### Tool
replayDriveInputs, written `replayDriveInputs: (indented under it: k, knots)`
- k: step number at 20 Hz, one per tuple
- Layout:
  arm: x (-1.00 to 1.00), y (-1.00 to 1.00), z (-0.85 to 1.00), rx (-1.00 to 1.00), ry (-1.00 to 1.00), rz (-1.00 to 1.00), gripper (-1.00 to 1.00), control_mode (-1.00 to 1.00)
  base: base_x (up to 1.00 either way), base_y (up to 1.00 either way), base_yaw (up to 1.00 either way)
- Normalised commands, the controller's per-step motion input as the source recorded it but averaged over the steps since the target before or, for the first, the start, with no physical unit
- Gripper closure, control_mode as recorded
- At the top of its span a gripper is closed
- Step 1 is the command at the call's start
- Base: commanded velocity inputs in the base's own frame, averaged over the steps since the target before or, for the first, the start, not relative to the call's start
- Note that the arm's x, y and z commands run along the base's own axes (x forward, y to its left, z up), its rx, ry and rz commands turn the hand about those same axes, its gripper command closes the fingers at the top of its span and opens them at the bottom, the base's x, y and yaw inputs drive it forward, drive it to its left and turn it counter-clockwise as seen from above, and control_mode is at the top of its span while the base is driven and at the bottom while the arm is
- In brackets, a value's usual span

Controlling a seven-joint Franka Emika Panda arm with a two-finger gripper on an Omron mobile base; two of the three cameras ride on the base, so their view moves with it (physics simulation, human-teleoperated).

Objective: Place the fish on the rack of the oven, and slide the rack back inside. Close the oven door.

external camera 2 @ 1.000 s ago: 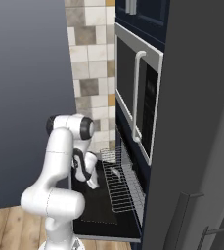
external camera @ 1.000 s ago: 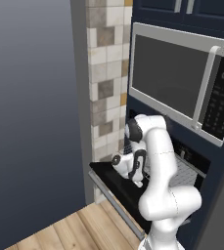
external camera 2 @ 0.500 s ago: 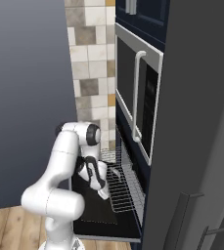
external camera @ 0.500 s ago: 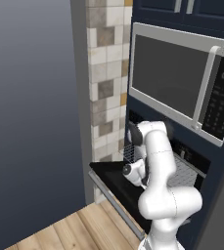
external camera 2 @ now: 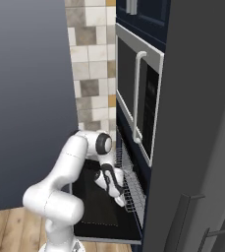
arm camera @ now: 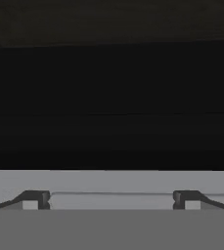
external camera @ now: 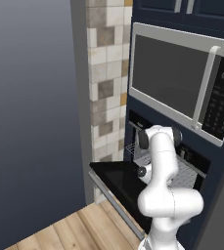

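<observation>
Oven door (external camera 2: 97,216) hangs flat open, rack (external camera 2: 131,189) pulled out over it. Gripper (external camera 2: 120,199) low at rack's front edge, jaws spread wide, nothing held.

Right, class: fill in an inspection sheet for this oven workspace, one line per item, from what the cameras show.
surface: the oven door lies let down flat, glossy black.
job's things: the rack juts out of the oven above the door; whether the fish lies on it cannot be told.
clutter: nothing seen.
grippers: the gripper hangs low over the door beside the rack's front edge; jaws wide apart, nothing between them.
cables: nothing seen.
surroundings: silver-framed microwave above the oven, tiled wall to its left, wooden floor below.
</observation>
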Motion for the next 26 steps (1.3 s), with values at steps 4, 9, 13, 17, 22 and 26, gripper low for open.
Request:
replayDriveInputs:
  k: [4, 9, 13, 17, 22, 26]
  knots:
    - [0.06, -0.84, 0.33, 0.0, 0.0, -0.02, -1.0, -1.0, 0.0, 0.0, 0.0]
    - [0.01, -0.47, 0.84, 0.0, 0.0, -0.01, -1.0, -1.0, 0.0, 0.0, 0.0]
    - [-0.2, 0.12, 0.69, 0.0, -0.03, 0.0, -1.0, -1.0, 0.0, 0.0, 0.0]
    - [-0.58, 0.74, 0.44, 0.0, -0.14, 0.0, -1.0, -1.0, 0.0, 0.0, 0.0]
    - [-0.61, 0.85, 0.76, 0.0, -0.26, 0.0, -1.0, -1.0, 0.0, 0.0, 0.0]
    - [-0.55, 0.94, 0.89, -0.01, -0.34, 0.0, -1.0, -1.0, 0.0, 0.0, 0.0]
